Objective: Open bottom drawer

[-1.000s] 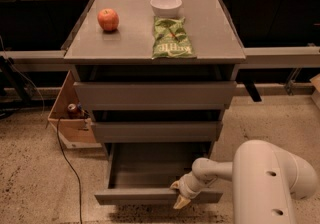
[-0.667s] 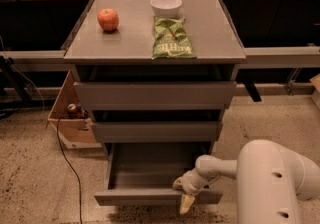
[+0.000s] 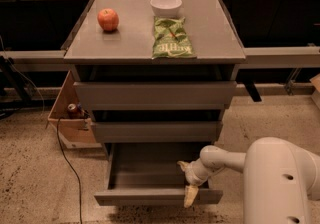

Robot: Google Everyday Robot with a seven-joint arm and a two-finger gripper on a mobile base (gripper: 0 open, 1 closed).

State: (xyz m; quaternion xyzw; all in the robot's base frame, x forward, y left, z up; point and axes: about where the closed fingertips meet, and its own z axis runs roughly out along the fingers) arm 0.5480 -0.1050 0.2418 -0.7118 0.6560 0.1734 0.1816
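Observation:
The grey cabinet (image 3: 155, 43) has three plain drawer fronts. The bottom drawer (image 3: 150, 196) is pulled out toward me, and its shallow grey box interior (image 3: 145, 165) shows. The top front (image 3: 155, 95) and the middle front (image 3: 155, 131) stand only slightly out. My gripper (image 3: 187, 183) is at the right part of the bottom drawer's front edge. It is open, with one finger (image 3: 183, 167) inside the drawer and the other finger (image 3: 190, 197) hanging over the outside of the front. My white arm (image 3: 280, 183) fills the lower right.
On the cabinet top lie a red apple (image 3: 108, 19), a white bowl (image 3: 166, 5) and a green chip bag (image 3: 172, 39). A cardboard box (image 3: 70, 118) with a can stands on the floor to the left. A black cable (image 3: 67, 163) runs across the floor.
The gripper has shifted slightly to the right along the drawer's front edge. The bottom drawer stays pulled out about as far as before.

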